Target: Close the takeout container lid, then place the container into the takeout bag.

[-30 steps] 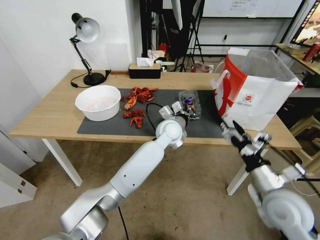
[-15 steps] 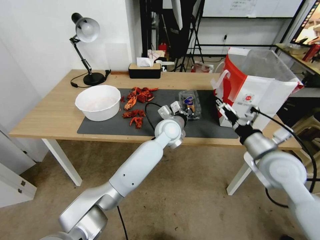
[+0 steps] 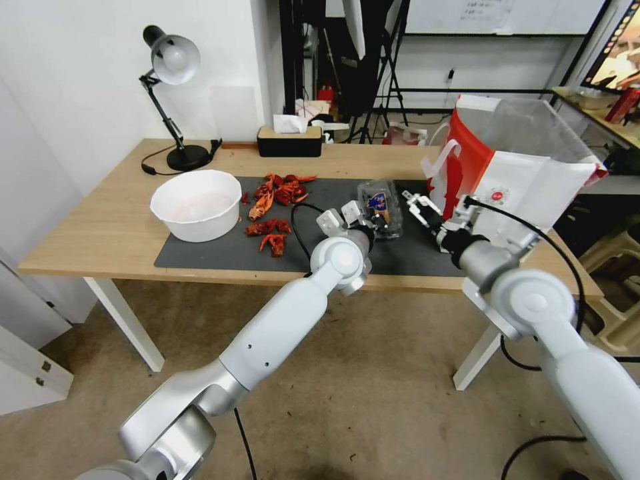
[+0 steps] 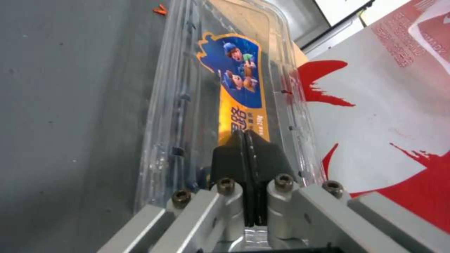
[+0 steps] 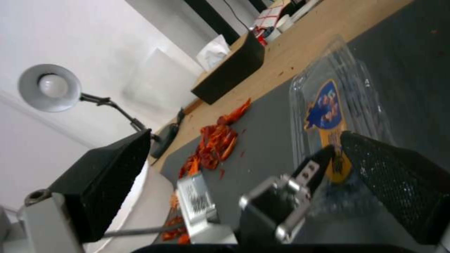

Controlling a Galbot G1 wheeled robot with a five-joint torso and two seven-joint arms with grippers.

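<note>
The takeout container (image 3: 381, 205) lies on the dark mat, with nothing inside. Its clear lid (image 4: 234, 70) lies flat on top and carries a blue and yellow label. My left gripper (image 3: 371, 228) is shut, and its black fingertips (image 4: 244, 147) rest together on the near end of the lid. My right gripper (image 3: 419, 205) hovers open just right of the container, between it and the takeout bag (image 3: 520, 193). From the right wrist, the container (image 5: 337, 105) lies ahead between the spread fingers (image 5: 108, 175). The white and red bag stands upright and open at the table's right end.
A white bowl (image 3: 197, 203) sits at the mat's left end. Red crayfish shells (image 3: 273, 200) are scattered between the bowl and the container. A black tissue box (image 3: 289, 142) and a desk lamp (image 3: 170, 60) stand at the back of the table.
My right arm has swung forward and left, bringing its gripper beside the container. The left arm and the container have stayed put.
</note>
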